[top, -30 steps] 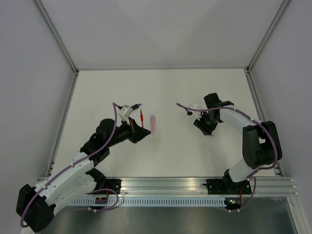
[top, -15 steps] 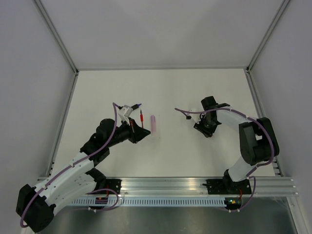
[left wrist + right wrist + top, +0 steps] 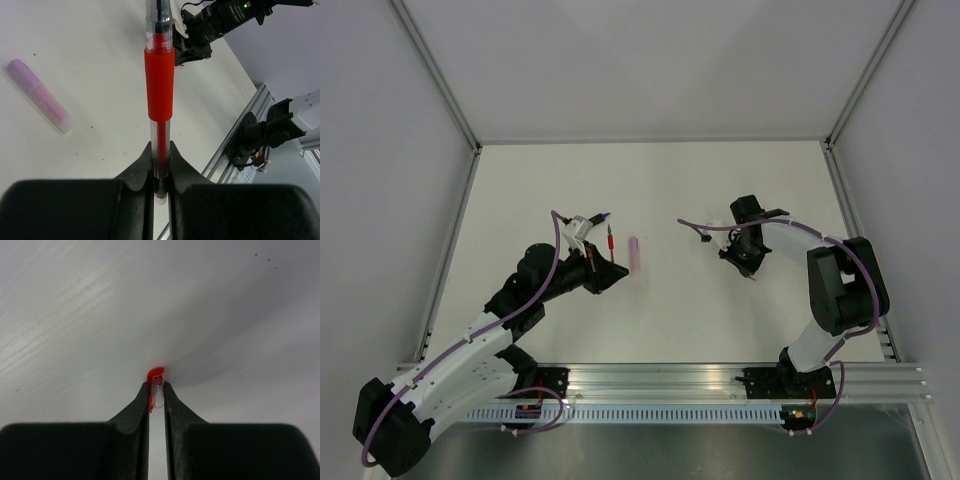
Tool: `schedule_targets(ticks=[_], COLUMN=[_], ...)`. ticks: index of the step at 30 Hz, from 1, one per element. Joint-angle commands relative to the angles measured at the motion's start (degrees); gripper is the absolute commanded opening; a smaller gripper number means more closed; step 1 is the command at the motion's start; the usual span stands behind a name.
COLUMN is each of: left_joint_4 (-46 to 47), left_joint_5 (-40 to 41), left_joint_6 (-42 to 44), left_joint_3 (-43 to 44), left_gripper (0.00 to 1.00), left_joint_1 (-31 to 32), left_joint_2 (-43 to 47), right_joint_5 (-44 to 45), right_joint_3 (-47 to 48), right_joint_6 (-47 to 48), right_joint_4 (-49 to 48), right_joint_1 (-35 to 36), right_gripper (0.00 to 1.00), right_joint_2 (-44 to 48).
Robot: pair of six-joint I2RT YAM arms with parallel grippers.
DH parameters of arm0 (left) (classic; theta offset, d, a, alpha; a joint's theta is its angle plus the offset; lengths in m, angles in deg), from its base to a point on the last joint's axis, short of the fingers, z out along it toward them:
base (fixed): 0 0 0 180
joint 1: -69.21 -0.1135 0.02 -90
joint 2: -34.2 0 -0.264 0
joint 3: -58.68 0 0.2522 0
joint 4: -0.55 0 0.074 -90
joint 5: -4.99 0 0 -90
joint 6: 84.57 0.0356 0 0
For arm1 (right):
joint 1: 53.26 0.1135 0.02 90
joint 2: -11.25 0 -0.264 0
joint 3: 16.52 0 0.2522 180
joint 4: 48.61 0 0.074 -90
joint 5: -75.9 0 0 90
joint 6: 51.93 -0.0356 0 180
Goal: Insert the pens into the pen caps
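Observation:
My left gripper [image 3: 160,167] is shut on the lower end of a red pen [image 3: 159,80], which points away from the fingers; from above the red pen [image 3: 611,241] sticks out past the left gripper [image 3: 611,262]. A pale pink pen [image 3: 40,95] lies on the table just right of it [image 3: 635,252]. Down at the table surface, my right gripper [image 3: 156,392] is shut on a small pen cap [image 3: 157,387] with a red top and clear body. From above the right gripper [image 3: 751,270] points down at mid-right, hiding most of the cap.
The white table [image 3: 670,190] is walled by grey panels at the back and sides. An aluminium rail [image 3: 720,385] runs along the near edge. In the left wrist view the right arm [image 3: 220,20] shows beyond the pen tip.
The right gripper's fingers have closed onto the red cap, and the right wrist has shifted slightly left. The left arm and its pen have not moved.

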Motion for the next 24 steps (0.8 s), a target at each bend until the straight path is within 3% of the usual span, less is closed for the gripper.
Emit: schedule_targets(ticks=[1,17,24], left_joint_4=[1.15,2.11,4.22], left_joint_5=[1.07,0.37,-4.02], left_joint_6=[0.58,1.02,1.19], left_joint_3=[0.14,0.31,0.58], left_gripper=[0.02,0.02,0.02], left_joint_1=[0.22,0.22,0.22], left_joint_2=[0.25,-3.53,-6.07], right_joint_5=[-0.01,-4.49,-8.36], right_joint_3=[-0.62,-0.97,2.54], right_joint_6=[-1.69,-8.90,-16.36], right_joint_4=[-2.07,-6.63,-8.31], right_joint_1=[0.22,0.49,0.49], right_gripper=[0.00,0.00,0.00], right_joint_2=[-3.55,6.54,8.93])
